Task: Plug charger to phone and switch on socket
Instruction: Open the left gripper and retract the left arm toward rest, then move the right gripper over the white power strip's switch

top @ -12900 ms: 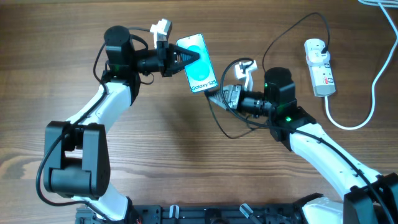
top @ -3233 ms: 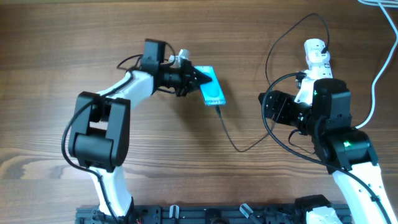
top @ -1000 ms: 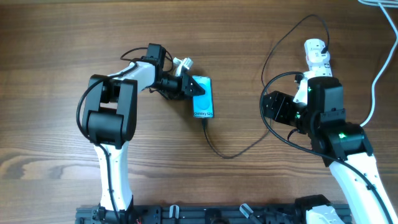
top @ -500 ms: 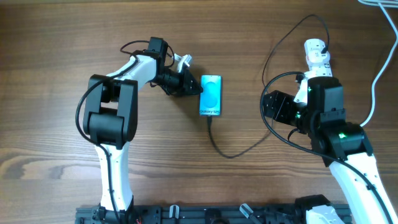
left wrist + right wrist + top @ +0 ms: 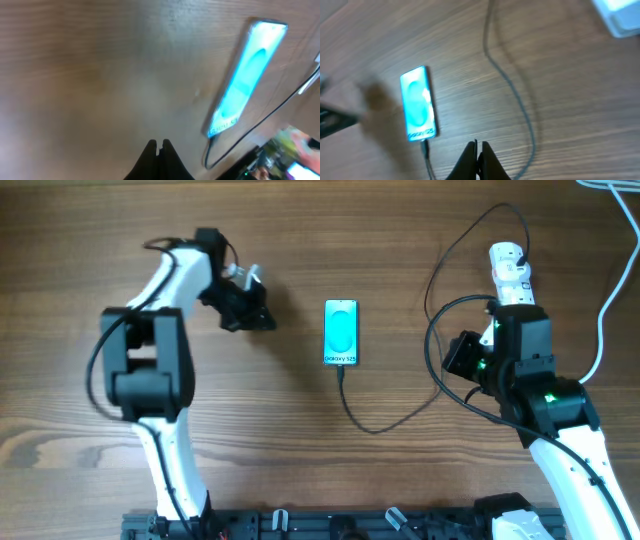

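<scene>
Wood-grain table (image 5: 290, 470) fills every view, and the phone (image 5: 341, 332) lies flat on it near the middle, cyan screen up, its long sides running away from me. The charger (image 5: 372, 428) is plugged into the phone's near short edge. Its thin black cable leaves the plug, curls into a loop toward my right side, passes my right arm and arcs over to the white adapter (image 5: 512, 256) seated in the socket (image 5: 505, 280). Only the far part of the socket shows from overhead, because my right arm covers the rest, so I cannot tell how its switches stand. The thick white cord (image 5: 598, 340) trails along the table's right side.

My left gripper (image 5: 158, 144) has its fingers pressed together with nothing between them. It sits well to the left of the phone, tips pointing roughly toward it. My right gripper (image 5: 478, 145) is likewise closed on nothing, fingertips meeting in a narrow point. Its wrist camera shows the phone to the left with the plug at its lower end, the cable running up the middle, and a blurred white corner of the socket at the upper right
</scene>
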